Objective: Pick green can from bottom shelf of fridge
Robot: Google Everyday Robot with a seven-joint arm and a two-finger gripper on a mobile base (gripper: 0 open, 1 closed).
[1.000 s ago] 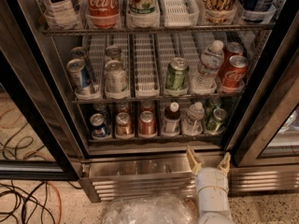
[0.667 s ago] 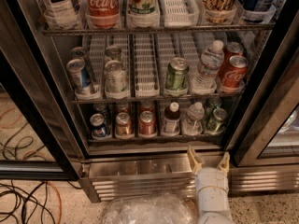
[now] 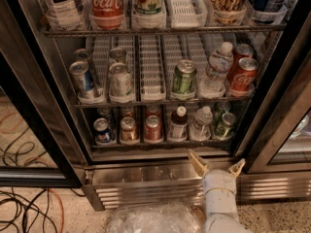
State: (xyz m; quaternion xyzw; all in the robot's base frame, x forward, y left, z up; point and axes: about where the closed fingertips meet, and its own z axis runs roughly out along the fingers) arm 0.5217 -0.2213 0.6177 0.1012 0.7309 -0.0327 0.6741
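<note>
The fridge [image 3: 146, 174] stands open in front of me with drinks on its wire racks. On the bottom shelf [image 3: 160, 143], the dark green can [image 3: 226, 125] with a silver top stands at the far right, upright in its lane. A second dark can shows dimly behind it. My gripper [image 3: 217, 165] is below and a little left of the can, in front of the steel base and outside the shelf. Its cream fingers [image 3: 197, 161] are spread open with nothing between them.
Left of the green can stand a water bottle [image 3: 200, 124], a dark bottle [image 3: 179, 124], a red can [image 3: 153, 127], a gold can [image 3: 129, 128] and a blue can [image 3: 103, 129]. A paler green can [image 3: 183, 77] sits one shelf up. Cables [image 3: 24, 208] and a plastic bag [image 3: 150, 220] lie on the floor.
</note>
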